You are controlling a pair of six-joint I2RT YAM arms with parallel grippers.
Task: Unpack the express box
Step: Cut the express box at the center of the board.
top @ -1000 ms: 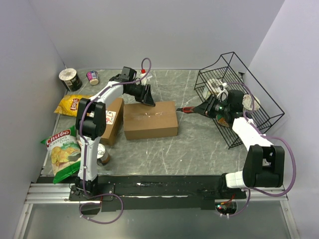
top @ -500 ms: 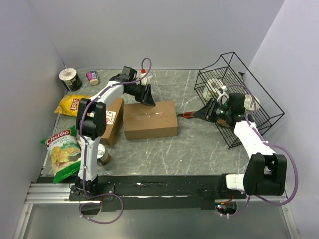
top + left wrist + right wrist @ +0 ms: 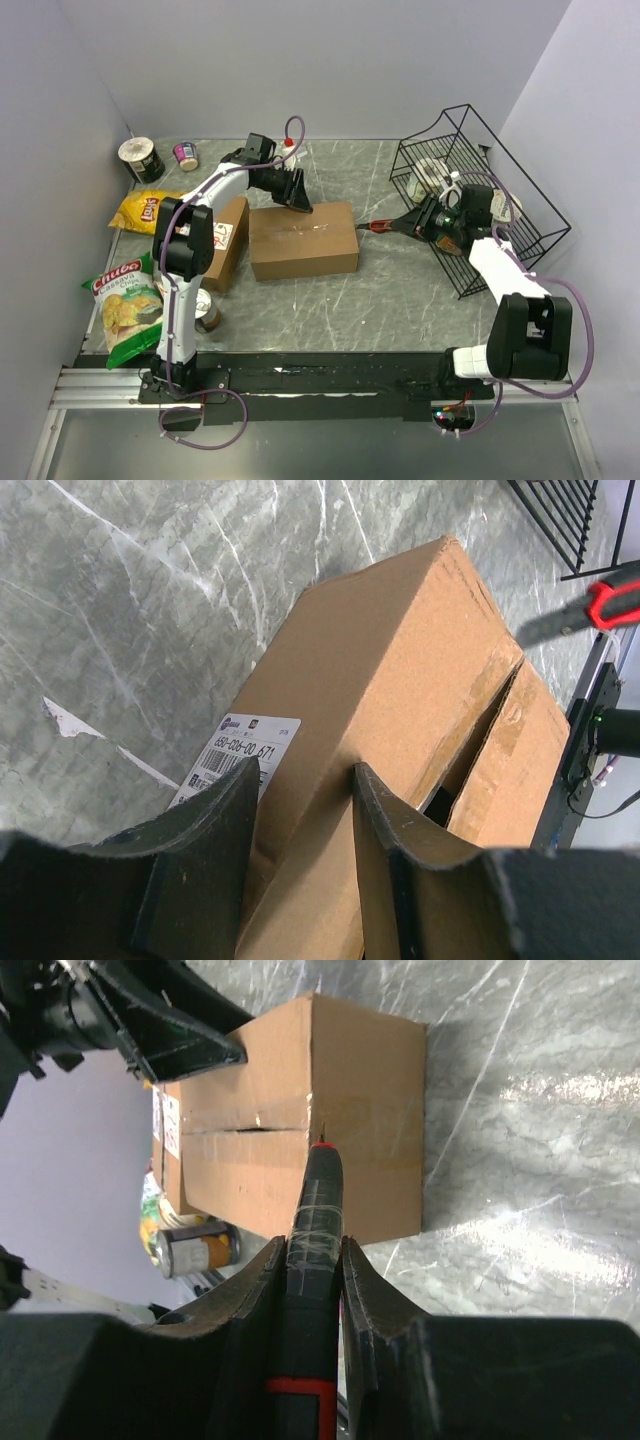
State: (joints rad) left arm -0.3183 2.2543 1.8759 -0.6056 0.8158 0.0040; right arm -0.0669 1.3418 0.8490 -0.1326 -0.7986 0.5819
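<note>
So, step: slitting the seam of the express box (image 3: 303,240) with the box cutter (image 3: 315,1210).
Right gripper (image 3: 313,1245): jaws pinched the cutter's handle. The blade tip pointed out ahead of them at the seam end midway along the box's right edge; contact was unclear.
Left gripper (image 3: 305,780): jaws were part-spread astride the box's far top edge, one finger on each face. It looked like a brace, not a pinch.
Box: it sat on the worktop (image 3: 400,290) between the two sets of jaws, flaps on top, with a dark gap along the seam.
Doing it well: the blade needed to stay shallow, follow the seam and stop short of the left jaws. The brace had to hold or the box would slide.
Edges: the wire basket (image 3: 500,200) was close behind the right jaws. A second carton (image 3: 225,245) lay just beside the box, past the left jaws.
Room: open worktop lay on the near side of both jaws.
</note>
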